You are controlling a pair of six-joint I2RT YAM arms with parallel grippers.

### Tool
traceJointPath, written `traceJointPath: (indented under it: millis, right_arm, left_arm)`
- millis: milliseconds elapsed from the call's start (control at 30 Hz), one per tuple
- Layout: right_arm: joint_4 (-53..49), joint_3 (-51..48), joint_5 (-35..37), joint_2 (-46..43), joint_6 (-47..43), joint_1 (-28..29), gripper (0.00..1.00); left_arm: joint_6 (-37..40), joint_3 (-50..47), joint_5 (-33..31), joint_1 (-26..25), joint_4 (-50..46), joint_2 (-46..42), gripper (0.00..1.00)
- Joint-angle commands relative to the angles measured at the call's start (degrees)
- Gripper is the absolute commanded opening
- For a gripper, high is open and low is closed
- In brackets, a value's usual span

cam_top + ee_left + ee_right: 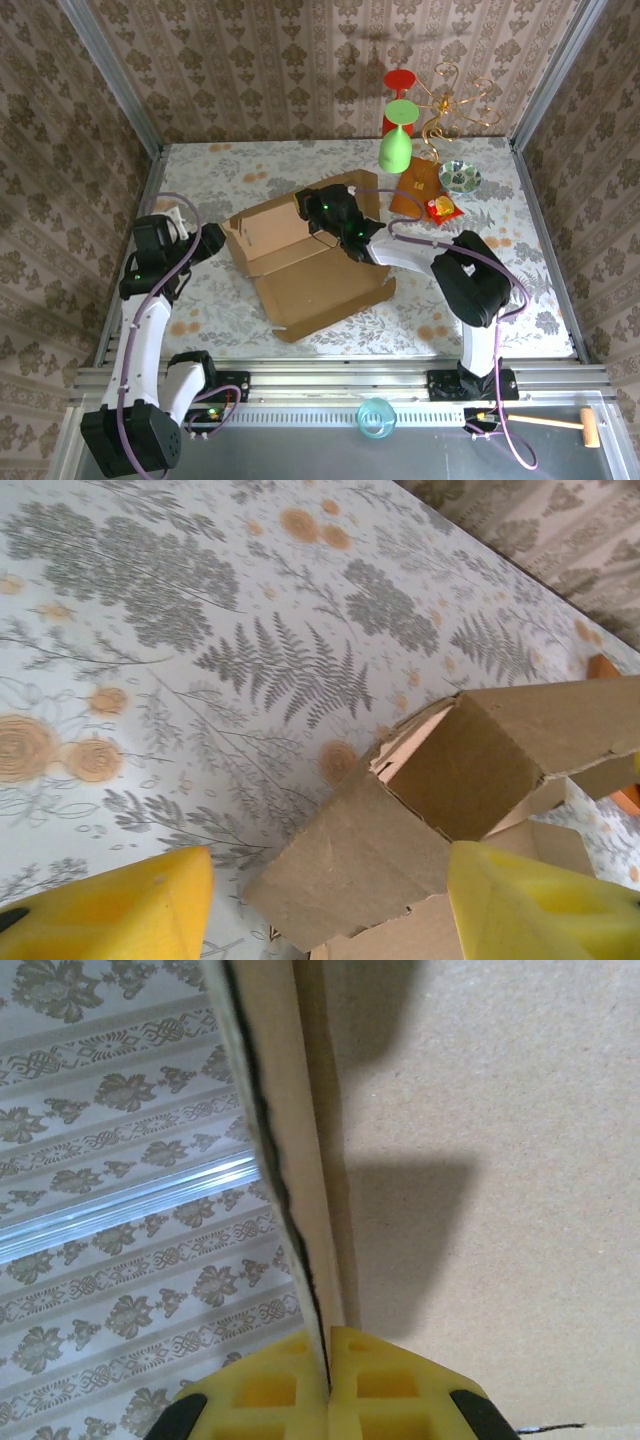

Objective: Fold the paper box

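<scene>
The paper box [320, 275] lies mid-table, a light-brown cardboard sheet with its back and left walls raised and a flat panel reaching toward the arms. My right gripper [312, 207] is at the back wall, and its yellow fingers [260, 1400] are shut on that wall's top edge [300, 1190]. My left gripper [212, 243] is at the box's left corner. In the left wrist view it [330, 920] stands open, with the corner flap [390, 850] between the two yellow pads [120, 910], touching neither.
Behind the box on the right are a green goblet [396, 140], a red goblet [400, 92], a gold wire stand [455, 100], an orange-brown square piece [417, 188], a small bowl [460, 177] and a red-yellow packet [443, 208]. A teal cup [376, 417] and wooden mallet [560, 424] lie by the front rail.
</scene>
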Motion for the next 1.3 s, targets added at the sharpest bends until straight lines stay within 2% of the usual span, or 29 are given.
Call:
traceJointPath:
  millis: [0, 167, 267, 433, 600, 733, 933, 1267]
  right_arm:
    - [1.26, 4.14, 2.67, 2.66, 1.48, 0.17, 0.0]
    - [-1.55, 10.82, -0.12, 7.06, -0.96, -0.88, 0.0]
    - [-2.82, 12.38, -2.0, 8.61, -1.39, -1.39, 0.0]
    - [-5.65, 15.64, -5.96, 11.03, -3.04, -2.66, 0.0]
    - [-8.47, 20.01, -10.04, 13.9, -5.19, -4.03, 0.0]
    - [-10.07, 22.78, -12.82, 16.09, -7.02, -5.05, 0.0]
    - [-13.59, 26.56, -15.67, 17.62, -8.35, -6.45, 0.0]
    - [-13.99, 28.42, -16.77, 18.66, -8.1, -6.94, 0.0]
  left_arm:
    - [-0.12, 2.85, -4.34, 0.96, -4.32, -0.51, 0.64]
    - [3.6, 2.25, -7.43, 1.81, -7.51, 0.57, 0.63]
    - [7.07, -0.27, -5.06, 2.2, -4.24, 1.71, 0.57]
    - [15.35, -2.14, -1.8, 3.17, 1.69, 4.23, 0.6]
    - [22.49, -2.56, 5.5, 4.48, 8.02, 9.23, 0.63]
    - [23.67, -1.8, 11.89, 6.92, 9.17, 12.77, 0.61]
    - [23.5, -4.77, 20.44, 7.27, 13.66, 12.28, 0.64]
    - [21.32, -4.17, 23.34, 7.65, 18.71, 15.98, 0.7]
